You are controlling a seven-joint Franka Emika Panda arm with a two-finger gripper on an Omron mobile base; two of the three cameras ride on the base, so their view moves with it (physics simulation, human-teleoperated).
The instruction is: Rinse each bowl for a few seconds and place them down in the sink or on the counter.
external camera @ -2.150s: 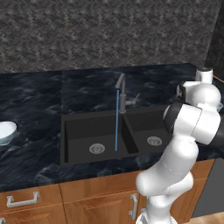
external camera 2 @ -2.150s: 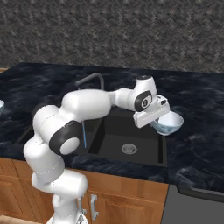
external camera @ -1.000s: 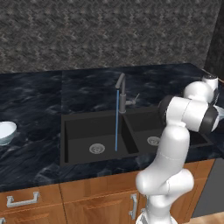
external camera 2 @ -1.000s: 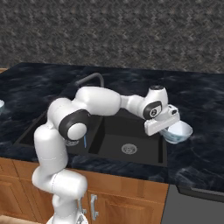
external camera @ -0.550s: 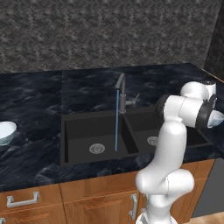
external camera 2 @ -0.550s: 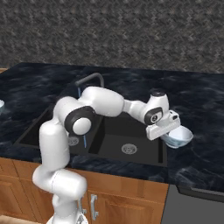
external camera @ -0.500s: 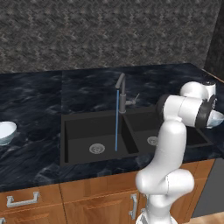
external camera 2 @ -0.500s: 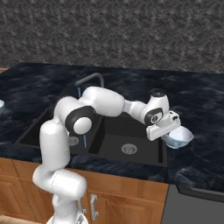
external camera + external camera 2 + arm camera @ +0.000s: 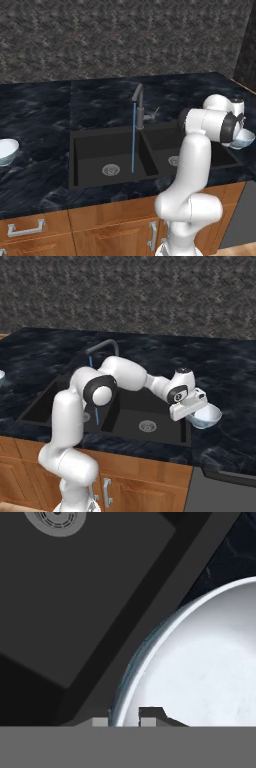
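As I read the feeds, status follows.

Change: over the last two seconds my arm has swung the held bowl point(image 9: 206, 417) rightward and down, from over the right basin to the counter point(image 9: 225, 436) just beside the sink point(image 9: 120, 421).
Gripper point(image 9: 125, 716): fingers pinch the near rim, one tip inside, one outside; narrow gap, bowl gripped.
Contact: bowl looks at or just above the counter; I cannot tell which.
Faucet point(image 9: 138, 105): water runs into the left basin.
Second bowl point(image 9: 7, 151): on the counter, well left of the sink.
Judgement: first bowl rinsed; placement nearly complete, release next.
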